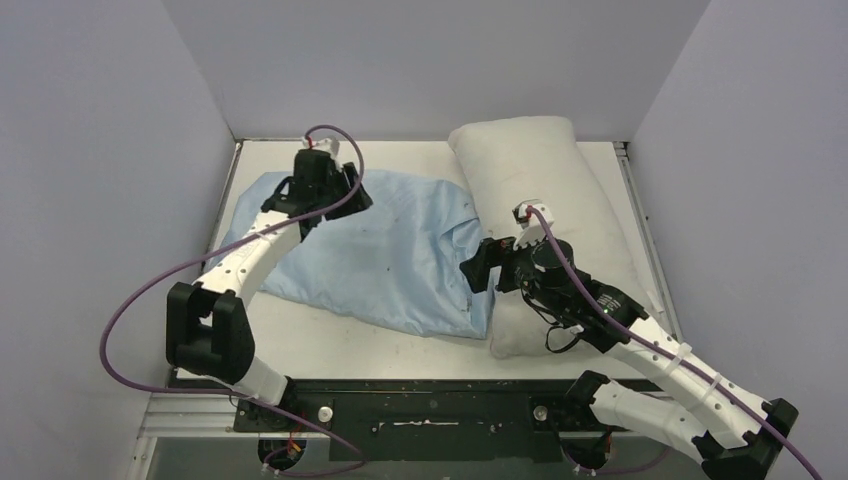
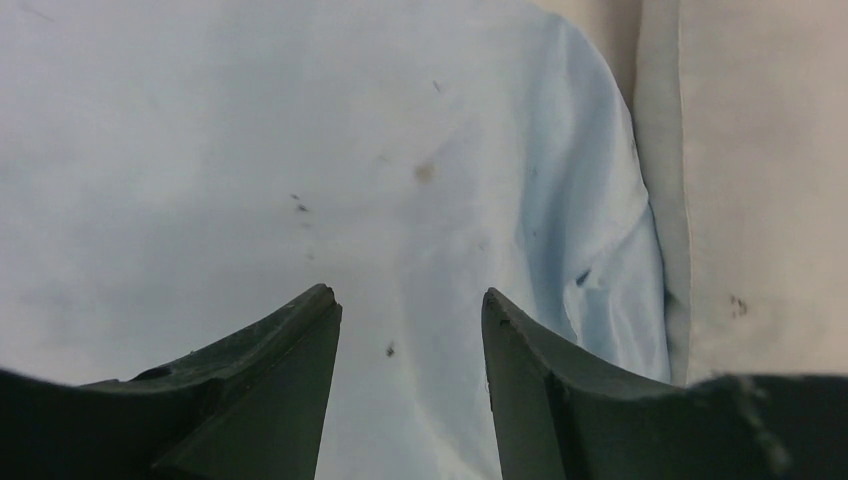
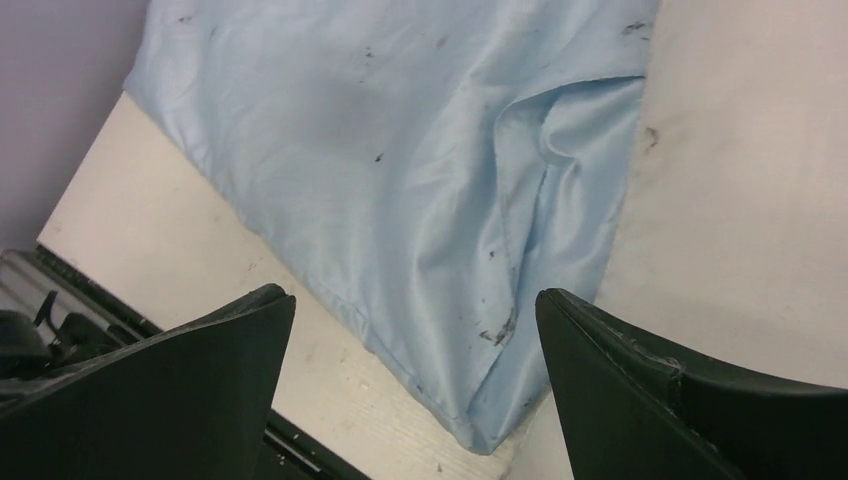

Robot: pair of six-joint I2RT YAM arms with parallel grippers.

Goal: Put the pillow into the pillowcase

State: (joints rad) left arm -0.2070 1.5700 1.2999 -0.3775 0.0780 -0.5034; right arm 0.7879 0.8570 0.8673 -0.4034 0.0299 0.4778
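The pillow point(image 1: 545, 200) is a plump white cushion lying at the right of the table, one end toward the back wall. The pillowcase point(image 1: 370, 250), thin wrinkled light blue cloth, lies flat left of it, and its right edge meets the pillow. My left gripper point(image 1: 338, 192) hovers over the cloth's far left part. In the left wrist view, the left gripper point(image 2: 410, 305) is open with the pillowcase point(image 2: 250, 150) beneath. My right gripper point(image 1: 478, 268) stands wide open over the seam between cloth and pillow. In the right wrist view, the right gripper point(image 3: 415, 300) frames the pillowcase's point(image 3: 400, 150) near corner, with the pillow point(image 3: 740, 200) to its right.
Lavender walls point(image 1: 110, 150) close in the white table point(image 1: 340, 345) on the left, back and right. A black rail point(image 1: 420, 400) runs along the near edge by the arm bases. A purple cable point(image 1: 130, 310) loops out from the left arm.
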